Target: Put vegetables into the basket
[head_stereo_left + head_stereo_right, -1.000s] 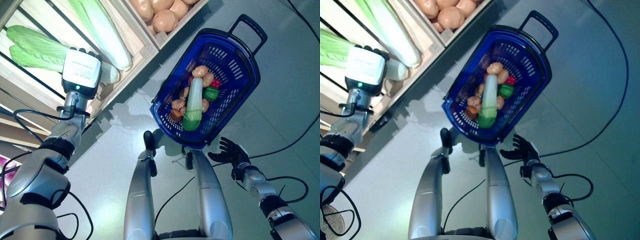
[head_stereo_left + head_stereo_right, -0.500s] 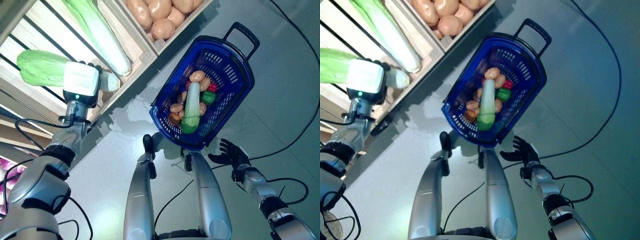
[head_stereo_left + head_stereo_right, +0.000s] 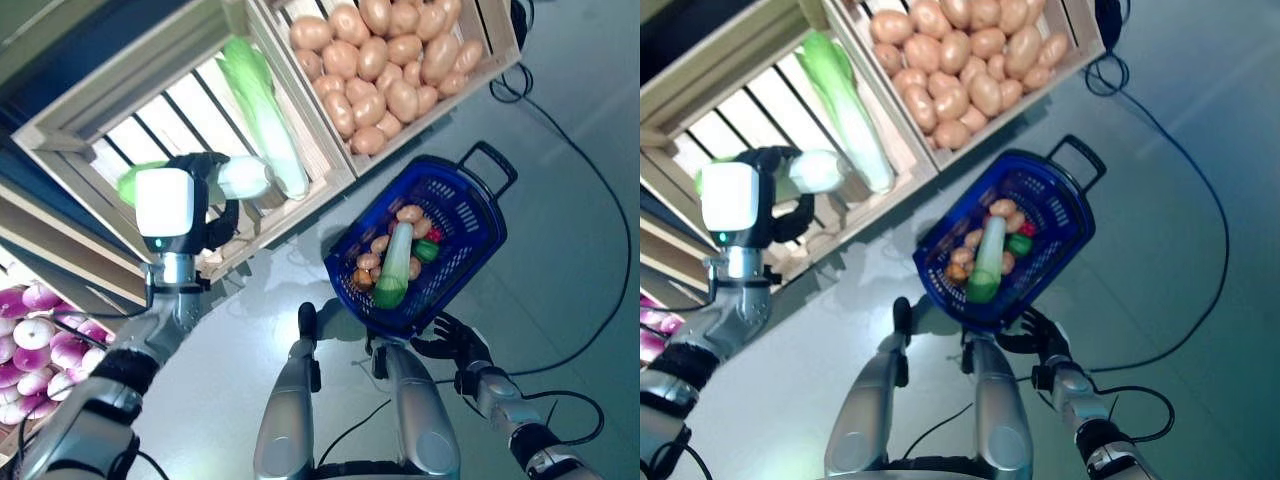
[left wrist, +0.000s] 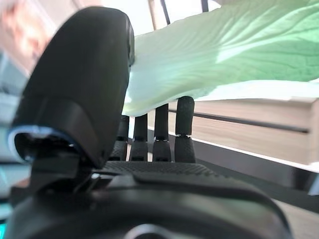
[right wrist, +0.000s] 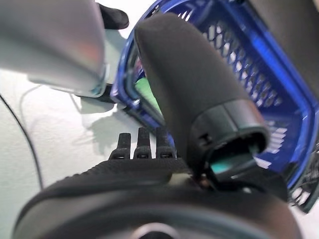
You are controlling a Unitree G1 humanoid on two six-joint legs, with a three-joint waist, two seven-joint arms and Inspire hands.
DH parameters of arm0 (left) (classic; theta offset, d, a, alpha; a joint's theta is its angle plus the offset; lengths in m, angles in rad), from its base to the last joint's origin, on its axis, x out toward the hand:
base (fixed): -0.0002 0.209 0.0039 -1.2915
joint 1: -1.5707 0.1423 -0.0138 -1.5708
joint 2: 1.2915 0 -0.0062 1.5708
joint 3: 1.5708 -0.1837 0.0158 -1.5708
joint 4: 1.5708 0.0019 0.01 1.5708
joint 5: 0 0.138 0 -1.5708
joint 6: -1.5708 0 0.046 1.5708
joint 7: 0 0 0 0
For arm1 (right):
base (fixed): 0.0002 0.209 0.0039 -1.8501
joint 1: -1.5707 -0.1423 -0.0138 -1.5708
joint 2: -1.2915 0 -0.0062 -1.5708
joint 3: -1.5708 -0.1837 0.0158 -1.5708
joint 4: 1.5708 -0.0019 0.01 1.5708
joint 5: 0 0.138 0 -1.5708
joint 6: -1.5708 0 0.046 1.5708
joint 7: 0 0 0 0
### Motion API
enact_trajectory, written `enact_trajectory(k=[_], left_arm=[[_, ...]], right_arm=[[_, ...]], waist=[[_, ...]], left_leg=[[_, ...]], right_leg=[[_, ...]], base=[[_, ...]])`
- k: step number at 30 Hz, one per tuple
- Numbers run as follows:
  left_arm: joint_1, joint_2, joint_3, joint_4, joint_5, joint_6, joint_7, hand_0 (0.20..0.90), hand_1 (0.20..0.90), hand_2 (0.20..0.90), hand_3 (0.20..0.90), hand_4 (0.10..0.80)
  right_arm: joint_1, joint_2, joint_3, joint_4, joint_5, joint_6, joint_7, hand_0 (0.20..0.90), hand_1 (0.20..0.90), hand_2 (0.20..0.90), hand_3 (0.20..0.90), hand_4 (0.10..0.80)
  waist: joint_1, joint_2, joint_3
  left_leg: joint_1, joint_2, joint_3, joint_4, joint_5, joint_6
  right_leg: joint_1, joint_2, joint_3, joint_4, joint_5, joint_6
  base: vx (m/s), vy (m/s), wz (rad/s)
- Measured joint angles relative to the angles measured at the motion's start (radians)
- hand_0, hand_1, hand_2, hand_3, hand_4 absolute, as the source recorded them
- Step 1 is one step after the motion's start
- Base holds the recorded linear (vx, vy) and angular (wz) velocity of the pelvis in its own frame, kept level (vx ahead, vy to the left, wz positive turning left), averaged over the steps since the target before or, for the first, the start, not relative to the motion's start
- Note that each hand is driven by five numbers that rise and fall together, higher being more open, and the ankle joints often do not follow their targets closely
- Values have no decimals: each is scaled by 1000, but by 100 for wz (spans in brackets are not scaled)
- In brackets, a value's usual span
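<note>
My left hand [image 3: 212,192] is shut on a long cabbage [image 3: 244,176] with a white stem and green leaves, holding it over a slatted wooden crate [image 3: 170,110]. In the left wrist view the pale green leaf [image 4: 224,55] lies across my curled fingers [image 4: 169,129]. The blue plastic basket [image 3: 472,238] stands on the floor and holds another long cabbage [image 3: 396,262], brown potatoes, a red piece and a green piece. My right hand [image 3: 452,342] is open, just beside the basket's near rim [image 5: 239,55].
A wooden stand of crates [image 3: 330,150] runs along the back and left, stocked with produce. A black cable [image 3: 600,230] lies on the grey floor to the right of the basket. The basket's black handle [image 3: 490,158] points away from me.
The camera has moved, so more of the stand shows. My left hand, then resting on the cabbage lying in the crate, now holds it raised off the slats. The right hand stays by the basket.
</note>
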Motion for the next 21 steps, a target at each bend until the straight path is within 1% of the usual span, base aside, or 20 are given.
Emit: enact_trajectory(k=[1,3,5,6,7,9,10,11,12,14,17,18,19,20,21], left_arm=[[21,-9,21,-24,-15,-5,-12,300,300,300,300,400],[84,-59,72,-76,-100,-48,-39,300,300,300,300,400],[131,-91,121,-113,-172,-82,-93,300,300,300,300,400],[162,-132,157,-148,-251,-113,-137,300,300,300,300,400],[176,-150,174,-167,-291,-124,-162,300,300,300,300,400],[226,-214,221,-247,-466,-163,-277,300,300,300,300,400],[253,-257,249,-280,-553,-174,-339,300,300,300,300,400],[264,-274,251,-290,-600,-182,-363,300,300,300,300,400],[276,-288,252,-304,-674,-187,-419,300,300,300,300,400],[302,-315,259,-351,-851,-188,-541,300,300,300,300,400],[309,-355,258,-388,-1102,-188,-706,300,300,300,300,400],[310,-361,258,-394,-1131,-188,-728,300,300,300,300,400],[313,-374,260,-420,-1226,-182,-780,300,300,300,300,400],[319,-386,260,-439,-1288,-178,-816,300,300,300,300,400],[325,-393,260,-451,-1312,-171,-836,300,300,300,300,400]], right_arm=[[3,6,-15,-1,-1,-1,-1,900,900,900,900,800],[28,18,-46,-9,0,-15,-2,900,900,900,900,800],[45,22,-60,-22,1,-22,-1,900,900,900,900,800],[68,24,-81,-48,0,-26,-2,900,900,900,900,800],[79,25,-88,-61,0,-27,-2,900,900,900,900,800],[125,25,-115,-135,-1,-36,-2,900,900,900,900,800],[149,27,-130,-188,-3,-37,-2,900,900,900,900,800],[160,27,-130,-211,-4,-43,-2,900,900,900,900,800],[173,27,-131,-242,-12,-45,-2,900,900,900,900,800],[191,28,-133,-297,-42,-53,-2,900,900,900,900,800],[194,29,-135,-317,-63,-54,-2,900,900,900,900,800],[195,29,-135,-321,-78,-54,-2,900,900,900,900,800],[195,29,-138,-341,-84,-54,-1,900,900,900,900,800],[202,30,-140,-364,-90,-54,-1,900,900,900,900,800],[208,30,-142,-381,-91,-52,0,900,900,900,900,800]], waist=[[8,0,0],[26,1,0],[39,1,-1],[39,4,-2],[40,6,-3],[47,6,-7],[49,9,-10],[47,9,-19],[47,9,-39],[46,10,-64],[46,9,-115],[47,9,-127],[47,9,-131],[45,9,-143],[43,9,-156]], left_leg=[[9,0,-4,-8,2,0],[52,0,-9,-38,8,-1],[81,1,-16,-55,8,-1],[102,1,-26,-66,8,-2],[110,1,-32,-69,8,-2],[150,4,-38,-86,8,-1],[175,4,-37,-101,8,0],[182,4,-39,-103,7,0],[191,5,-41,-115,7,0],[219,6,-49,-131,7,1],[249,5,-58,-152,6,1],[251,5,-58,-155,6,1],[277,5,-57,-167,6,1],[292,5,-56,-173,5,3],[296,5,-55,-177,5,4]], right_leg=[[11,0,-5,-8,0,1],[53,2,-12,-34,1,5],[87,4,-20,-54,0,7],[114,5,-28,-73,1,9],[128,6,-34,-82,2,11],[181,12,-42,-116,7,16],[209,14,-43,-136,11,21],[222,16,-44,-151,14,22],[235,18,-47,-169,17,24],[279,23,-57,-209,28,28],[323,28,-69,-255,36,32],[327,29,-69,-260,37,32],[355,31,-69,-279,43,33],[374,33,-68,-296,47,36],[381,33,-68,-305,51,37]], base=[[81,-63,10],[103,-74,9],[95,-47,10],[73,-27,13],[85,-30,18],[106,-29,12],[105,-27,4],[82,-24,3],[75,-23,6],[77,-20,12],[90,-21,12],[84,-22,2],[63,-13,-2],[63,-6,-2],[67,-4,-3]])
